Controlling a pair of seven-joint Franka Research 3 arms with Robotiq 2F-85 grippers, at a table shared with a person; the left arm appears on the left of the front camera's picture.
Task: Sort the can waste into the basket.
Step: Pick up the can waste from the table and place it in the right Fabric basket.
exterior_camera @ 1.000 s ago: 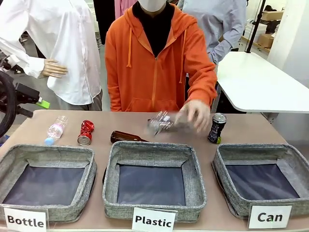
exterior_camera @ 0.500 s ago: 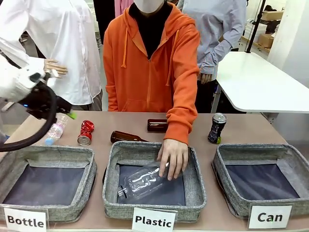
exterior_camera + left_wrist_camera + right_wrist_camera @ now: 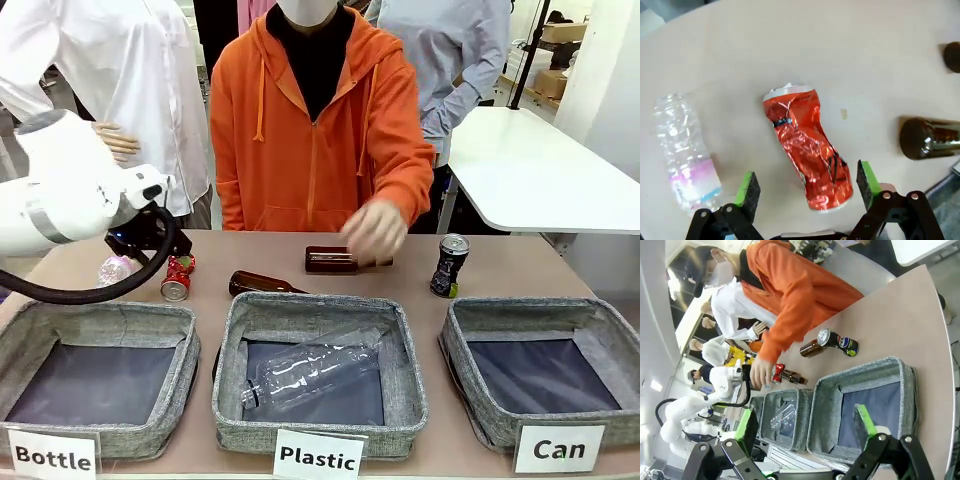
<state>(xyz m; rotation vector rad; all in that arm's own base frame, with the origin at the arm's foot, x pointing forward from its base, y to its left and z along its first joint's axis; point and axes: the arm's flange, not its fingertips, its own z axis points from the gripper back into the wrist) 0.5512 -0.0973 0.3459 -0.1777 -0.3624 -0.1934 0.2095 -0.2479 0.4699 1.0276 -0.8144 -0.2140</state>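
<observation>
Crushed red can [image 3: 807,152] lies flat, long axis slanting under spread left gripper [image 3: 806,182]; right gripper [image 3: 804,421] spread.

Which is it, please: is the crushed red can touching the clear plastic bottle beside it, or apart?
Apart. The left wrist view shows bare table between the crushed red can and the clear plastic bottle.

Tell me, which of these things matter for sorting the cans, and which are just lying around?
Part of the job:
crushed red can, beneath the open left hand
black can, standing upright
"Can" basket

Just lying about:
two brown glass bottles
clear plastic bottle in the "Plastic" basket
small plastic bottle beside the red can
"Bottle" basket
</observation>
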